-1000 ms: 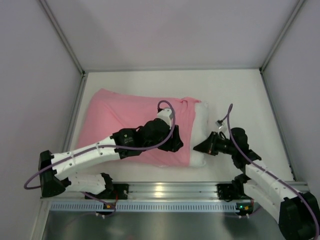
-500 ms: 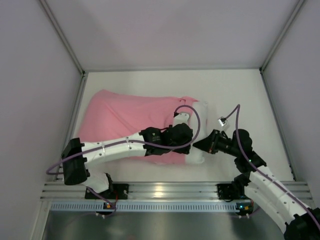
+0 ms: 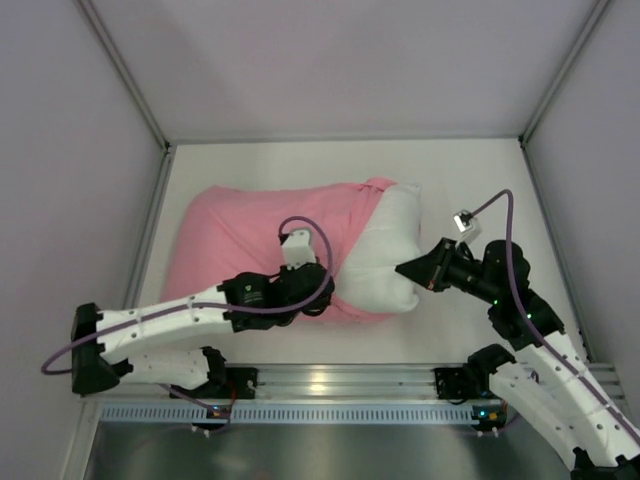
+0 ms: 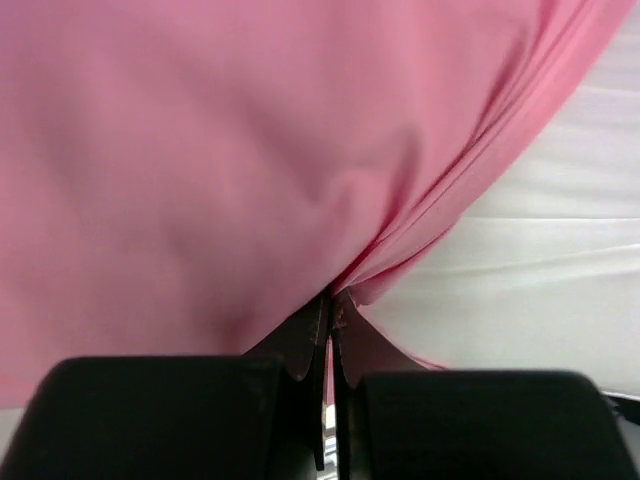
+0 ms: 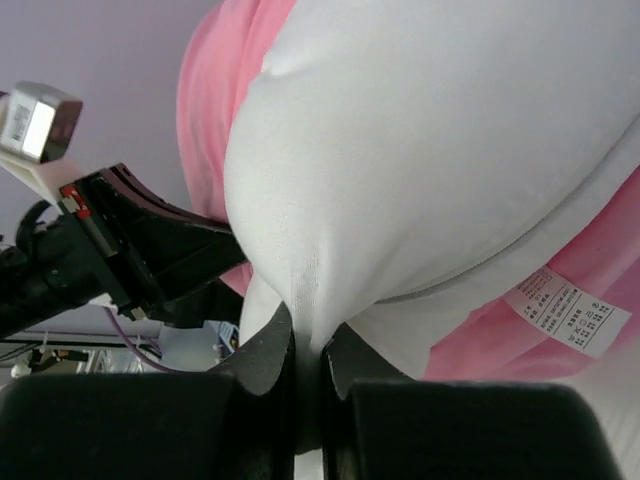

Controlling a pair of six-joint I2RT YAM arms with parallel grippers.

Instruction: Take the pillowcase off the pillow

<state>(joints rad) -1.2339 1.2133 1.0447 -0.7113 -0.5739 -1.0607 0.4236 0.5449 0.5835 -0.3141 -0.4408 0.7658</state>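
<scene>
Pillow (image 3: 385,255) lying across the middle of the white worktop (image 3: 470,170), its left and central parts inside the pink pillowcase (image 3: 245,235), its white right end bare. Left gripper (image 4: 330,305) clenched on a pinch of pillowcase fabric at the cover's open edge, toward the near side of the cushion. Right gripper (image 5: 305,345) clenched on a fold of the bare white fabric at the near right corner. Right wrist view: small printed tag (image 5: 568,312) lying against pink fabric, just beside the white bulge.
</scene>
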